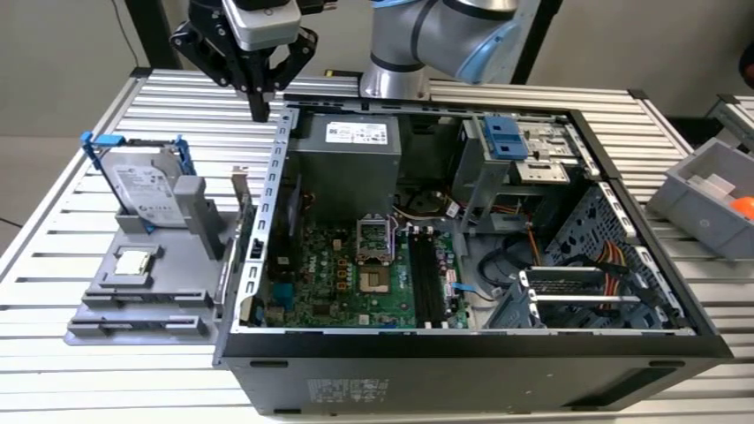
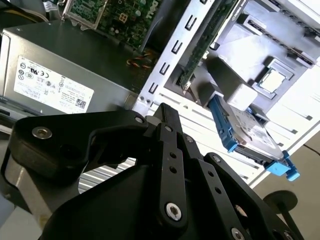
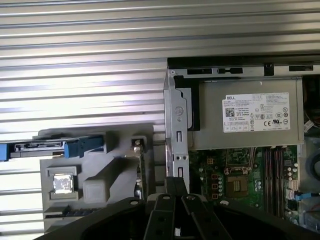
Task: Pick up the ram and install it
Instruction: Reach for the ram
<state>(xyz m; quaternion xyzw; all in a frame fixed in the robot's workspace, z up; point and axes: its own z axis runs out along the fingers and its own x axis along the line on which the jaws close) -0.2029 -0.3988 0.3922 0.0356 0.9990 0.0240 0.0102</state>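
Gripper: your gripper (image 1: 260, 108) hangs above the slatted table (image 1: 106, 380), just outside the far corner of the open computer case (image 1: 471, 371) on the exterior view's left
Jaws: pressed together into a single tip with nothing between them, as you can see in both wrist views (image 3: 175, 186) (image 2: 165, 114)
Ram: the ram (image 1: 242, 208) stands on its long edge in a slot of the grey holder (image 1: 141, 322), at the holder's near end; it is apart from your gripper, and both wrist views show it (image 3: 140, 172) (image 2: 202, 47)
Hard drive: the hard drive (image 1: 147, 190) in its blue frame stands upright at the holder's far end
Processor: the processor chip (image 1: 133, 261) lies flat in a square pocket of the holder, near the ram
Case: you see the motherboard (image 1: 335, 283) lying open, with the long black memory slots (image 1: 426, 278) beside the processor socket, and the power supply (image 1: 348, 150) at the far end
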